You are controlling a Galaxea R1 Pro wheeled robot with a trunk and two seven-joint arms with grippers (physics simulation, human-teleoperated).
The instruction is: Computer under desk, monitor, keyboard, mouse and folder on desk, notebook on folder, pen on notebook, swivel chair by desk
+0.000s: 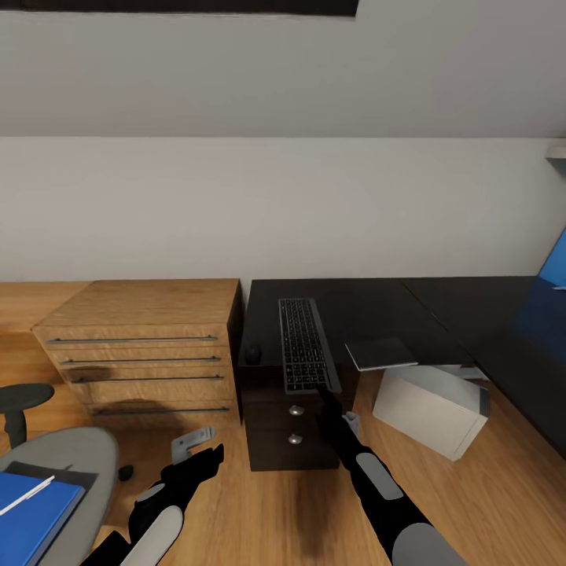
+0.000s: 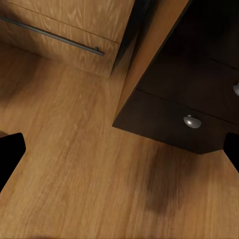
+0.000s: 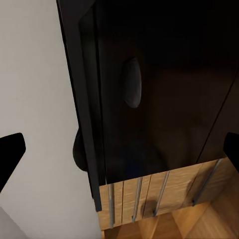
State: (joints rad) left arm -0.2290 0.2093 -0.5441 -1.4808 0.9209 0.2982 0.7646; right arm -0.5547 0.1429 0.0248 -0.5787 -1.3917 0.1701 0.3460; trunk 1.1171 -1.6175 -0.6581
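At lower left, the left claw (image 1: 206, 446) hangs open over the wood-grain floor beside the grey swivel chair (image 1: 67, 472) bearing the blue folder (image 1: 31, 515) and white pen (image 1: 26, 496). Centre frame, the right claw (image 1: 324, 391) hangs open near the slim keyboard (image 1: 303, 343) on the glossy black surface (image 1: 377, 314), holding nothing. No readable writing.

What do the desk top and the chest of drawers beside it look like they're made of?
The desk top looks like glossy black laminate or lacquered board, going by its faint sheen. The chest of drawers looks like light wood or wood veneer, showing visible grain, with thin metal bar handles.
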